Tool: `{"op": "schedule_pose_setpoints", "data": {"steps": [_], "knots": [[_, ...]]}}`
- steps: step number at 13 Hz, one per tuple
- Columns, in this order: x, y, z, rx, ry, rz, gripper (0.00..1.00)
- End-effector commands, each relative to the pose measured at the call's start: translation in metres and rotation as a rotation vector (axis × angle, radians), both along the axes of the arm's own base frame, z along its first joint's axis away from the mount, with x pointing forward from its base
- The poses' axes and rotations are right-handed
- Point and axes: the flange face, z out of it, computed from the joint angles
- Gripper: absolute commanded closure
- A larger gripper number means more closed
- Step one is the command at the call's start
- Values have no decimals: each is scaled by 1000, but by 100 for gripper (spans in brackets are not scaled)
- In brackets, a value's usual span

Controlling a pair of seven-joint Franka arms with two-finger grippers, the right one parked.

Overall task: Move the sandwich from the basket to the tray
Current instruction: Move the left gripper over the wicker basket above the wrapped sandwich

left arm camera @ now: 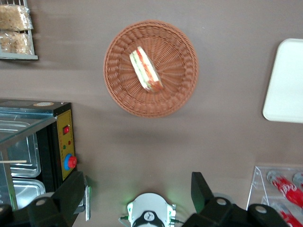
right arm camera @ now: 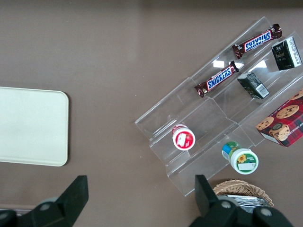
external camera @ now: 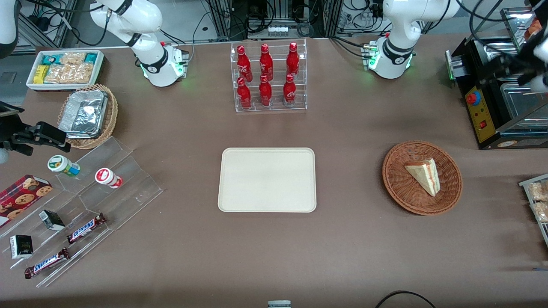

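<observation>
The sandwich [external camera: 424, 175] [left arm camera: 146, 69], a pale triangular wedge with red and green filling at its edge, lies in the round reddish-brown wicker basket [external camera: 396, 182] [left arm camera: 118, 92] toward the working arm's end of the table. The cream rectangular tray [external camera: 267, 179] [left arm camera: 286, 80] lies bare at the table's middle, beside the basket. My left gripper [external camera: 516, 70] [left arm camera: 137, 191] hangs high above the bare table between the basket and its own base, farther from the front camera than the basket. It is open, its fingers wide apart with nothing between them.
A black warmer [external camera: 488, 107] [left arm camera: 59, 142] stands close to the basket. A clear rack of red bottles [external camera: 269, 77] stands farther back than the tray. Snack packets [external camera: 537, 199] lie at the table's edge. An acrylic stand with candy bars [external camera: 85, 226] sits toward the parked arm's end.
</observation>
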Motion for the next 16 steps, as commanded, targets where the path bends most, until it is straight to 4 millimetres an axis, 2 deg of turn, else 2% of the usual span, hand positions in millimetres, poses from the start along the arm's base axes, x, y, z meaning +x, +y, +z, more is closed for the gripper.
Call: {"op": "schedule_pose_setpoints", "data": {"steps": [1,2,4,7,9,11,15,16], "knots": [[28,20,-32,13,11,45,0],[40,19,-46,12,8,48,0],[64,32,-81,20,24,85,0],[87,48,-130,34,48,114,0],[93,51,-161,40,17,138,0],[97,51,-188,42,-29,234,0],[106,55,-222,18,-20,358,0],[108,55,-236,28,-18,406,0]]}}
